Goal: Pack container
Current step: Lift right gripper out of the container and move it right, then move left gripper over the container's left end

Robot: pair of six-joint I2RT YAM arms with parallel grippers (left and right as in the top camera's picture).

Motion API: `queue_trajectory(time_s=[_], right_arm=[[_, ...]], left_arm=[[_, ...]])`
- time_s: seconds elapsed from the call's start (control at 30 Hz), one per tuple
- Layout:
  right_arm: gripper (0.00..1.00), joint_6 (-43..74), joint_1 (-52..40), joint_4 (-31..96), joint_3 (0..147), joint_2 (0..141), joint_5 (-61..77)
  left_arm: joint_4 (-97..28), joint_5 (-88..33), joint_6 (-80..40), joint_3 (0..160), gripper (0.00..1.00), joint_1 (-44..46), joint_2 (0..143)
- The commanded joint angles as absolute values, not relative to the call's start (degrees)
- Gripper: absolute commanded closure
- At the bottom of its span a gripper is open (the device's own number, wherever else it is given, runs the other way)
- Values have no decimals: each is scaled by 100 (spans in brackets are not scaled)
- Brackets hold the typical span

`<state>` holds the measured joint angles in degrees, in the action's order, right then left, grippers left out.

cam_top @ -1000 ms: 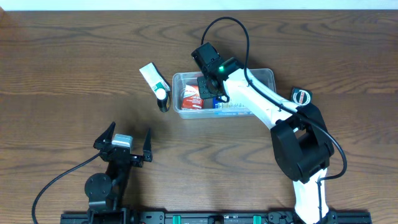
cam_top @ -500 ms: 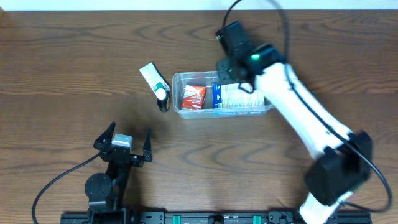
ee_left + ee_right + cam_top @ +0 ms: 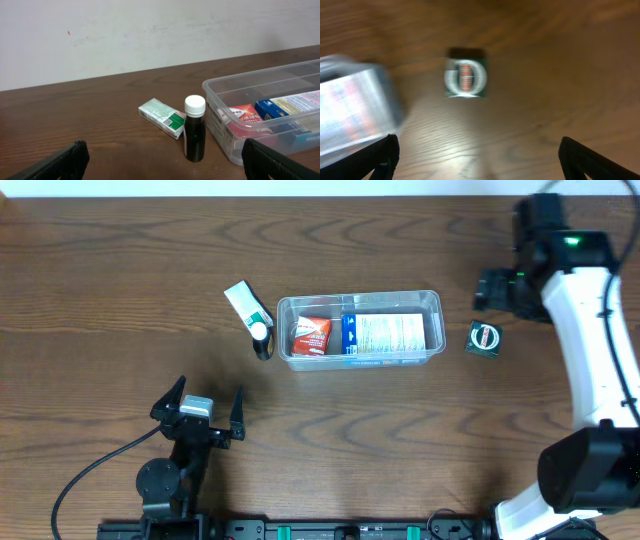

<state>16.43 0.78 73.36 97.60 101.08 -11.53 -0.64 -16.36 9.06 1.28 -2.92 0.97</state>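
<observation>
**Container on the bench, right arm swung aside**

Overhead: the container (image 3: 360,296) sits upright, mouth up, at mid-bench, its long axis running left to right in the frame. It holds a red packet (image 3: 312,336) at the left end and a blue-and-white carton (image 3: 385,335) filling the rest. A green-and-white box (image 3: 244,304) and a dark bottle (image 3: 262,338) lie just off its left end. Half a second ago the right arm was over the container's far rim; now the right fingers (image 3: 492,288) are out beyond its right end, near a small dark green box (image 3: 484,338). The container and the left fingers (image 3: 238,412) are unmoved.

Left wrist: the left fingers (image 3: 60,161) are spread wide, holding nothing. The bottle (image 3: 194,130) stands upright just beside the container (image 3: 220,87).

Right wrist (blurred): the right fingers (image 3: 580,157) are spread wide and empty above the small box (image 3: 465,77). The container (image 3: 355,110) is at frame left.
</observation>
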Motion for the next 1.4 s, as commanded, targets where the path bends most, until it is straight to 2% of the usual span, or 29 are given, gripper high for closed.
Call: queue_trajectory(time_s=[0.0, 0.27, 0.97, 1.1, 1.27, 1.37], right_arm=[[1, 1553, 550, 7271, 9476, 9977, -1074], [1, 1562, 1116, 7096, 8853, 9977, -1002], [1, 1559, 1129, 7091, 8799, 9977, -1004], [1, 1559, 1129, 7091, 8799, 9977, -1004], [1, 1559, 1129, 7091, 8799, 9977, -1004], [1, 1559, 1129, 7091, 8799, 9977, -1004]], left_arm=[[-255, -1712, 939, 23, 2, -320, 104], [-255, -1712, 939, 23, 2, -320, 104], [-255, -1715, 939, 23, 2, -320, 104], [-261, -2335, 755, 60, 2, -320, 104], [-532, -2491, 56, 491, 2, -320, 193], [-996, -2480, 12, 1424, 2, -320, 615]])
